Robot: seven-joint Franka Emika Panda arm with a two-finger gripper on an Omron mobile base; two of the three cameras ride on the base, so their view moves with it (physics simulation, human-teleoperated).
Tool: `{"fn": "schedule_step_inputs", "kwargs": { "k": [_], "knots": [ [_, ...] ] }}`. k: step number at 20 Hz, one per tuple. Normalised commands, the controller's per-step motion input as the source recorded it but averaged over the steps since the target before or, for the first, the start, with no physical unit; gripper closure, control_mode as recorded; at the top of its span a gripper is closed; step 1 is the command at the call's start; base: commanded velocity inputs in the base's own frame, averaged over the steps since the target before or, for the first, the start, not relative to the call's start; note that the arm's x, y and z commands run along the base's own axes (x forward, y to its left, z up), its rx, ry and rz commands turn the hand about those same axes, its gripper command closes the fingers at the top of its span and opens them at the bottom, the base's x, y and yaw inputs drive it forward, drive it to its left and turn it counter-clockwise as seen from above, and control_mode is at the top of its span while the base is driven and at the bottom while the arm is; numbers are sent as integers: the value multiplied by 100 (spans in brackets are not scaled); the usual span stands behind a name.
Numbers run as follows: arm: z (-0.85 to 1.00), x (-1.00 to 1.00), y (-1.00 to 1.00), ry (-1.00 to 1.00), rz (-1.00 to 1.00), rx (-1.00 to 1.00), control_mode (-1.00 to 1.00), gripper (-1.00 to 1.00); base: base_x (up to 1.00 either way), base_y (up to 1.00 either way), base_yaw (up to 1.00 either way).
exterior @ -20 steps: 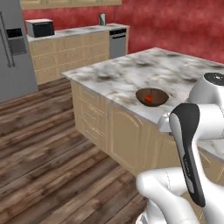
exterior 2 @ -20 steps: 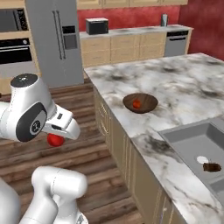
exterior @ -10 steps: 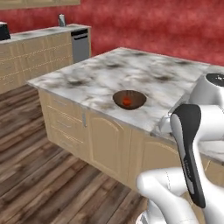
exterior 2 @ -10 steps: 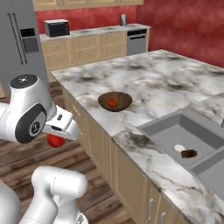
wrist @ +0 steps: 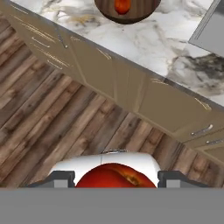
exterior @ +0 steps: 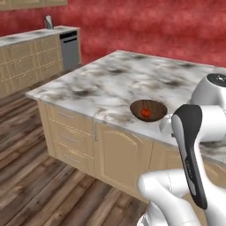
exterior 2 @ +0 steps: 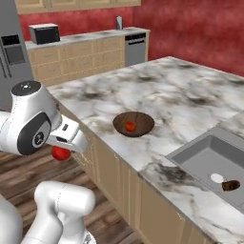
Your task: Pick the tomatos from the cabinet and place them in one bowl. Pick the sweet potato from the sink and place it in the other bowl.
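Note:
My gripper (exterior 2: 61, 151) is shut on a red tomato (exterior 2: 59, 153), low beside the island's front, above the wood floor. In the hand view the held tomato (wrist: 114, 176) sits between the dark fingertips (wrist: 61, 178). A dark brown bowl (exterior 2: 141, 127) stands on the marble island near its front edge with another tomato (exterior 2: 129, 126) inside; the same bowl (exterior: 154, 106) and tomato (exterior: 145, 113) show in the left base view, and the bowl (wrist: 140, 11) lies ahead in the hand view. The grey sink (exterior 2: 200, 159) holds the brown sweet potato (exterior 2: 231, 185). The other bowl is out of view.
The island's tan drawers and doors (exterior: 110, 152) face me, with wood floor (exterior: 35, 185) in front. A back counter (exterior 2: 90, 50) carries a dishwasher (exterior 2: 135, 47) and a microwave (exterior 2: 44, 33). A grey fridge (exterior 2: 12, 52) stands far left. Tan wall cabinets (exterior 2: 71, 4) line the top.
The whole picture has shifted, so the base has moved: the island and bowl now lie closer and more central. The arm keeps its pose with the tomato held.

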Motion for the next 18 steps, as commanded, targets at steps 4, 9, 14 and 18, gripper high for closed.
{"fn": "schedule_step_inputs", "kwargs": {
  "k": [4,9,14,18],
  "knots": [
    [0,0,0,0,0,0,100,100,64,43,-26],
    [0,0,0,0,0,0,100,100,50,24,-31],
    [0,0,0,0,0,0,100,100,53,1,-29],
    [0,0,0,0,0,0,100,100,67,-2,-25]
  ]
}}
